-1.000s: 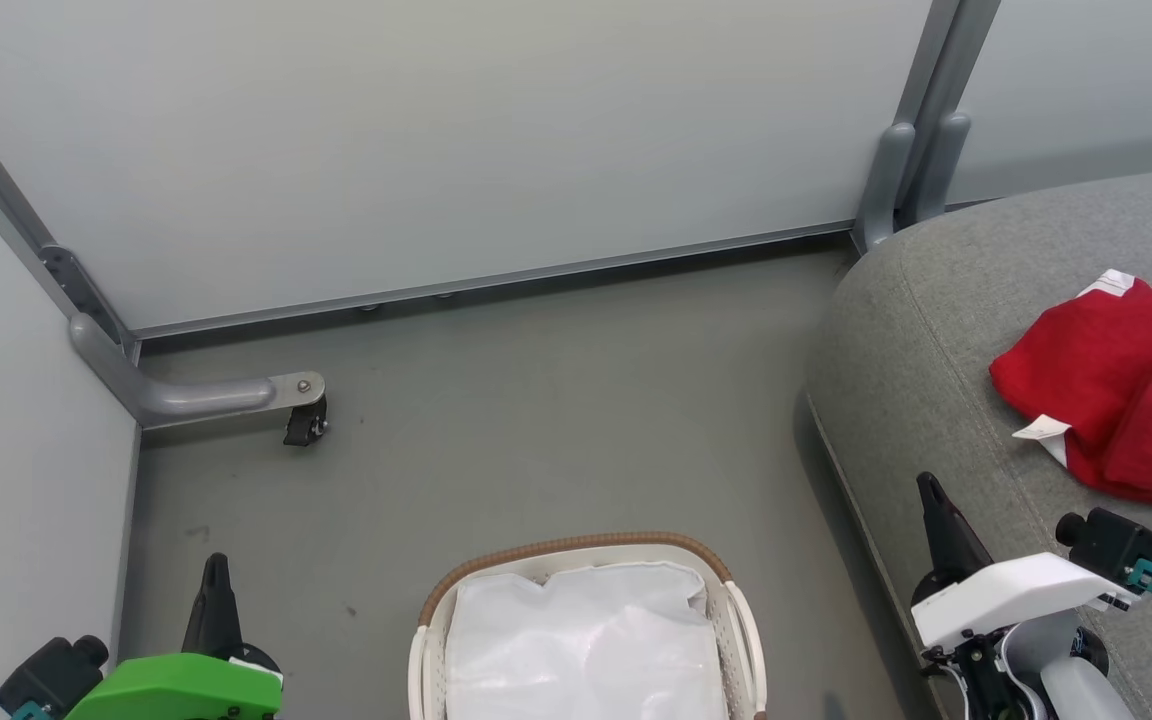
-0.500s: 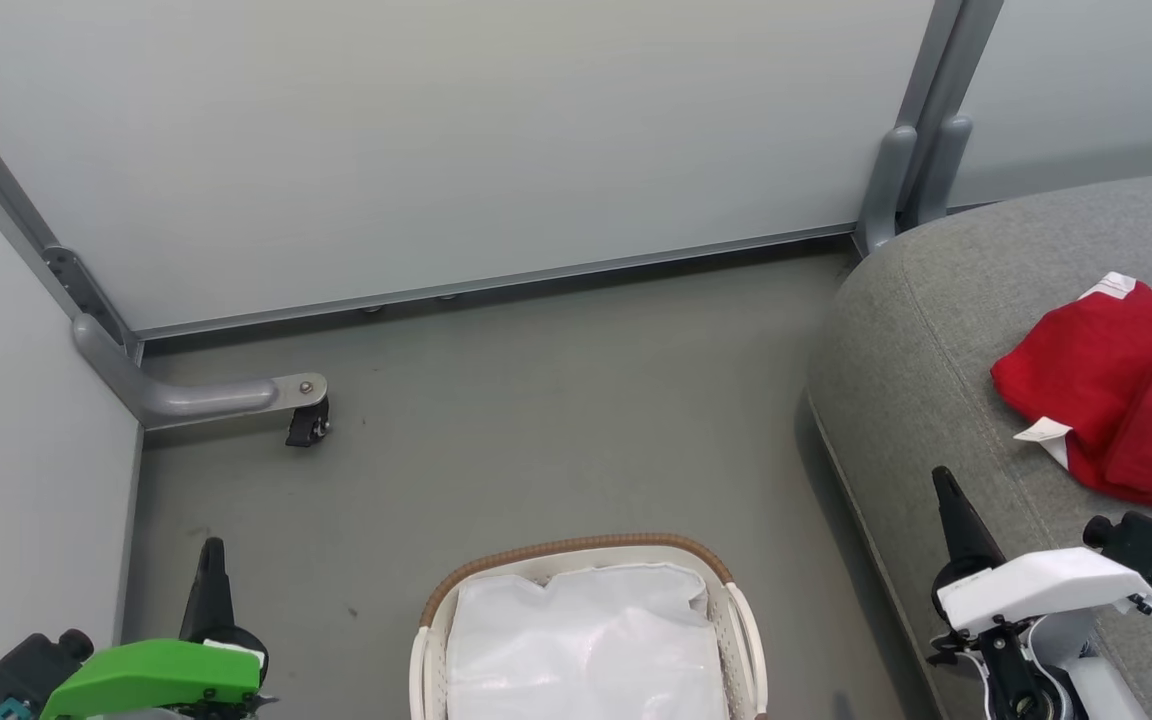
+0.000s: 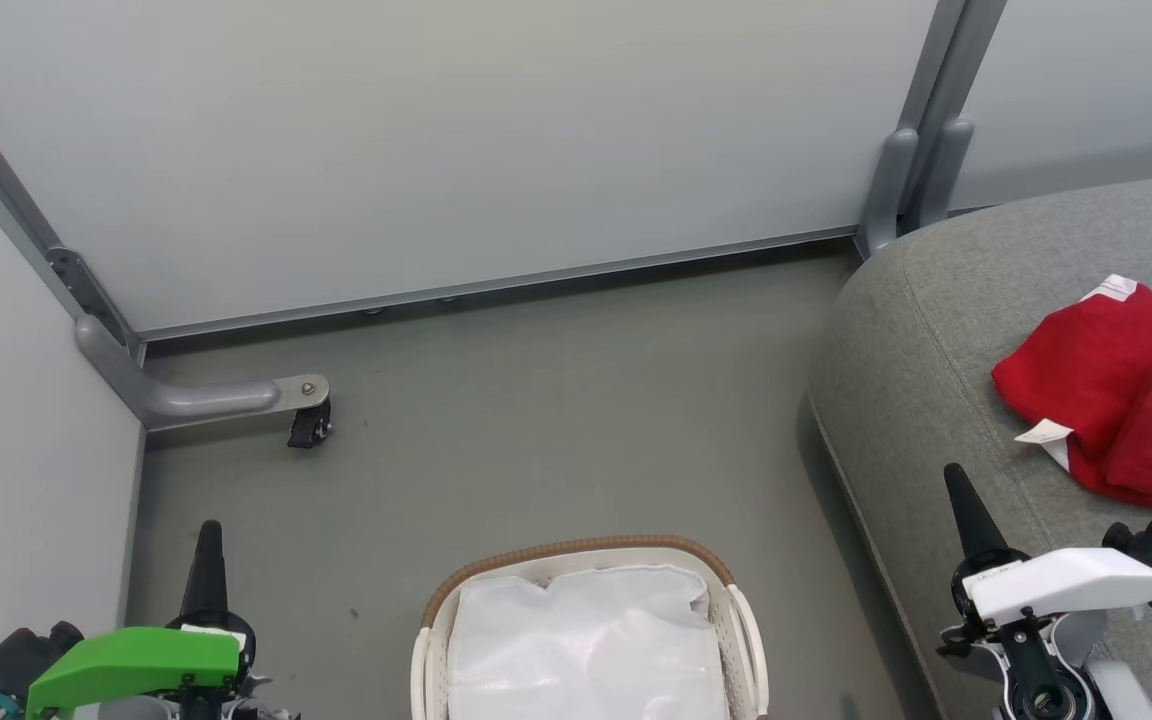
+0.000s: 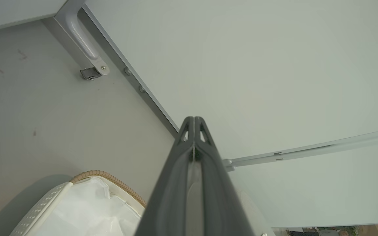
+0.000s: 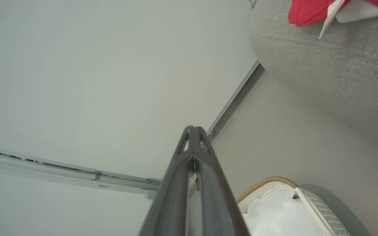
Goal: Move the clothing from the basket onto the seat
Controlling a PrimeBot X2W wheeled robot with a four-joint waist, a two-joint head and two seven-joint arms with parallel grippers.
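Observation:
The red clothing (image 3: 1121, 385) with white trim lies crumpled on the grey seat (image 3: 926, 340) at the right; its red edge (image 5: 310, 11) peeks in above the seat (image 5: 323, 62) in the right wrist view. At bottom centre stands the white basket (image 3: 736, 625) with a brown woven rim, showing only its plain white liner (image 3: 586, 645). My left gripper (image 3: 209, 535) is shut with nothing in it, left of the basket over the floor. My right gripper (image 3: 956, 480) is shut too, holding nothing, over the seat's front edge. Both wrist views show fingers pressed together, left gripper (image 4: 194, 121), right gripper (image 5: 193, 130).
Pale partition walls (image 3: 496, 140) close the space behind and at the left. A grey support foot with a black caster (image 3: 308, 428) juts onto the smooth grey floor (image 3: 556, 420). A grey post (image 3: 911, 170) stands by the seat's rounded corner.
Both grippers have lifted slightly, the right one also drifting right. The clothing, basket and seat lie as before.

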